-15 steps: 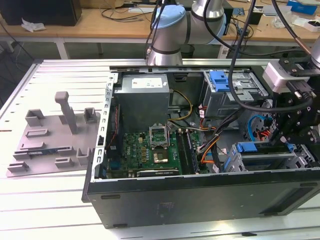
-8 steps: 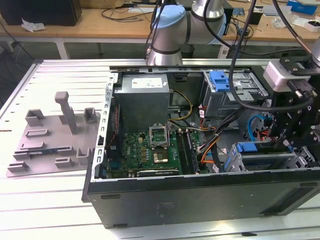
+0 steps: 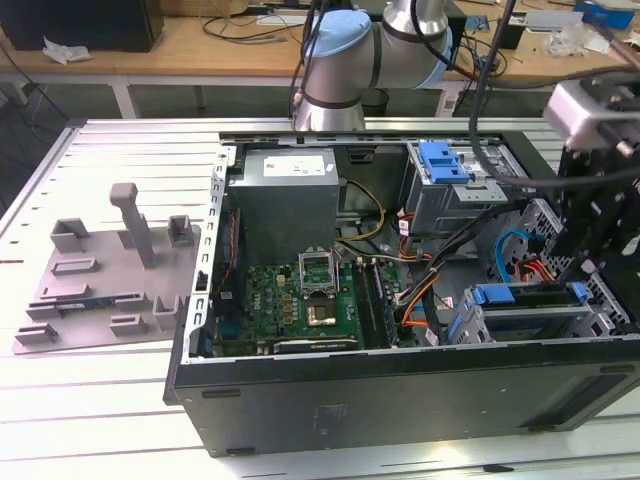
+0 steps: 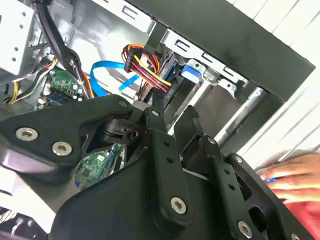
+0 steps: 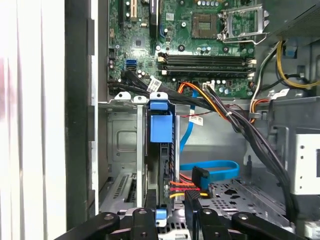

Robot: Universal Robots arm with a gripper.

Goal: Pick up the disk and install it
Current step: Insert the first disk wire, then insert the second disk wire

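On the exterior view's left, a grey plastic fixture plate (image 3: 105,275) with upright posts lies on the slatted metal table (image 3: 90,170), just beside the open computer case (image 3: 400,400). Inside the case come the grey power-supply box (image 3: 288,195) at the far side, then the green motherboard (image 3: 300,305) with its open CPU socket (image 3: 318,270), then a bundle of black and orange cables. Further right sits the disk (image 3: 530,297) — standing on edge in the near-right drive bay, blue bracket uppermost; in the first wrist view the disk (image 5: 161,150) shows as a thin dark slab between metal bay walls, with its blue latch at the motherboard end. The gripper (image 5: 172,212) hangs over the bay, its black fingers (image 5: 145,220) either side of the disk's end — whether they clamp it I cannot tell. In the second wrist view, a person's hand (image 4: 295,175) rests outside the case.
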